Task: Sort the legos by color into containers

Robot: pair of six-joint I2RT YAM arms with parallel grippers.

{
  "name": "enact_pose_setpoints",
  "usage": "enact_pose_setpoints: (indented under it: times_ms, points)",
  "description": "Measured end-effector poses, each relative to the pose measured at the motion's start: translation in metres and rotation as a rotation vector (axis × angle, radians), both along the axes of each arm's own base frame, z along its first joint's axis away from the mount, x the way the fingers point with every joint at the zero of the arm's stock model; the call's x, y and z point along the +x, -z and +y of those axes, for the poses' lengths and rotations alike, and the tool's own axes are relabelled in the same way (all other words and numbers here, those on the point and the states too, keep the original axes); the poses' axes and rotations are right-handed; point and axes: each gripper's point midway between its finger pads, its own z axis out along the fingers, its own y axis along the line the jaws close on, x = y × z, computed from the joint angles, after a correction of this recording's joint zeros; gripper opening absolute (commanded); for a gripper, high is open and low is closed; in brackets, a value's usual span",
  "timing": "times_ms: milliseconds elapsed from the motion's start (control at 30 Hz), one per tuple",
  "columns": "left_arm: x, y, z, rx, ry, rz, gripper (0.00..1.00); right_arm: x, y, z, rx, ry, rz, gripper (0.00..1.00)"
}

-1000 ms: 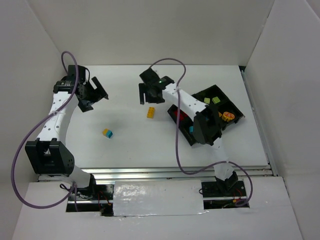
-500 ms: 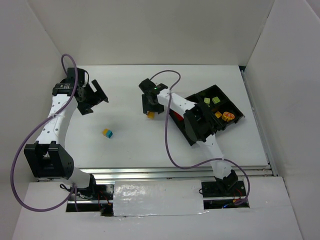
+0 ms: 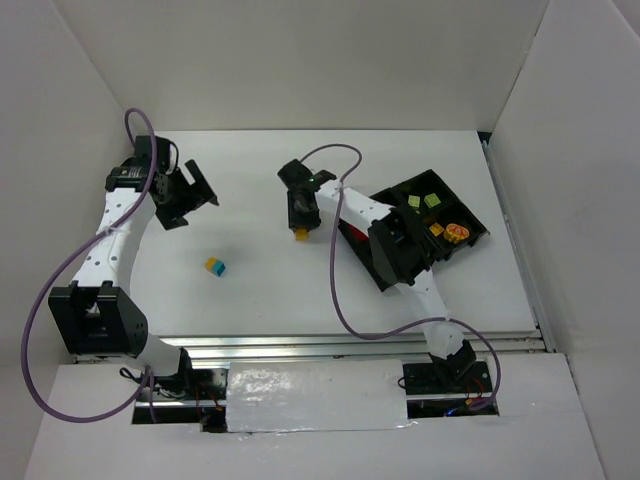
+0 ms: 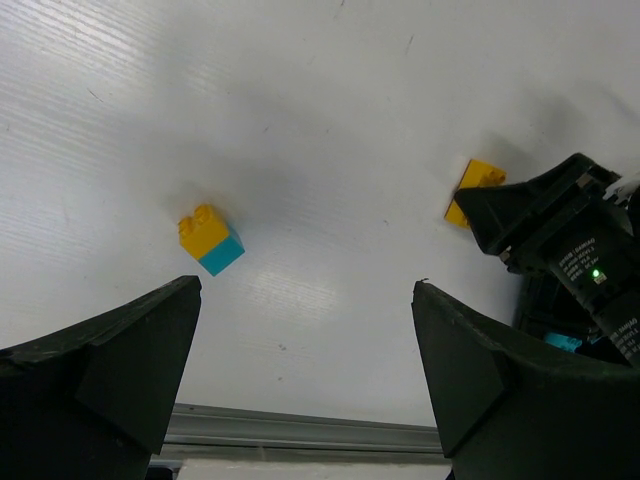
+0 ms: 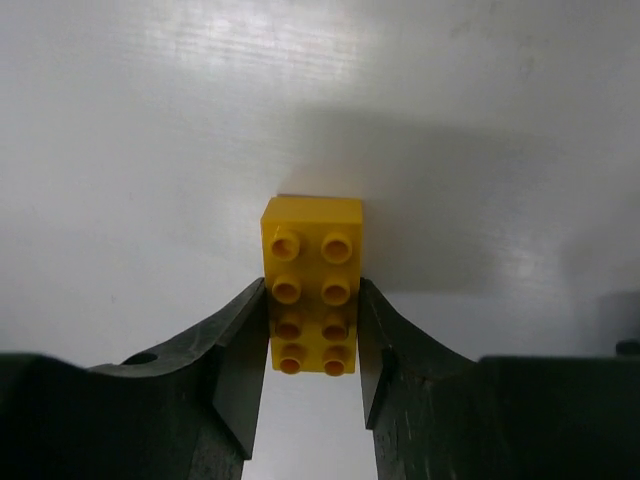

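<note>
Right gripper (image 5: pixel 312 335) of mine is pinched in on a yellow brick (image 5: pixel 312 285). The matte black, wedge-shaped fingers (image 5: pixel 240 350) press flat against its two long sides, and about half its length sticks out past their tips. It is smooth, glossy plastic, a plain oblong with eight round studs in two rows of four, and it lies studs-up on the white table (image 5: pixel 140 140), whose surface has a faint straight grain. From above, only the near end of the brick shows, just below the gripper. My left gripper (image 4: pixel 306 288) hangs with its blunt black fingers spread wide and nothing between them. Below it lies a yellow-and-cyan brick (image 4: pixel 210 240), a small block with a studded yellow top on a cyan base, well apart from the yellow one. The black tray (image 3: pixel 481 222) sits at an angle to the right of my right arm, its thin walls marking off square compartments, and two light green bricks (image 3: pixel 422 201) lie in a far one. A second ago my right fingers stood open behind the yellow brick, which lay clear in front of them. Now the gripper has come down over it and closed. The two-coloured brick has not moved, and my left fingers are as wide as before.
</note>
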Motion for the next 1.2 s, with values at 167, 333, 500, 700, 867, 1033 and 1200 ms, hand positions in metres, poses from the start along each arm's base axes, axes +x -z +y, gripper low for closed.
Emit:
enact_pose_setpoints:
  times_ms: [167,333,500,700,867,1033,1200]
  points:
    - [-0.001,0.008,0.0,0.001,-0.002,0.011,0.99,-0.041,-0.035,-0.007,0.125,-0.099,0.034,0.0]
    - [-0.006,0.019,0.002,0.007,-0.006,0.039,0.99,-0.022,-0.181,-0.053,0.416,-0.046,-0.191,0.0]
    - [-0.007,0.023,0.004,0.017,-0.012,0.048,1.0,0.051,-0.251,-0.247,0.35,0.422,-0.439,0.0]
    - [-0.009,0.027,0.009,0.04,-0.03,0.059,0.99,0.007,-0.153,-0.39,0.089,0.816,-0.2,0.0]
    - [-0.011,0.028,0.015,0.065,-0.047,0.068,1.0,-0.041,-0.105,-0.42,-0.008,0.917,-0.021,0.02]
    - [-0.011,0.028,0.016,0.07,-0.05,0.072,0.99,-0.041,-0.102,-0.424,-0.015,0.928,-0.015,0.51]
    - [-0.015,0.03,0.022,0.095,-0.068,0.087,1.0,-0.04,-0.087,-0.422,-0.012,0.922,0.029,0.81]
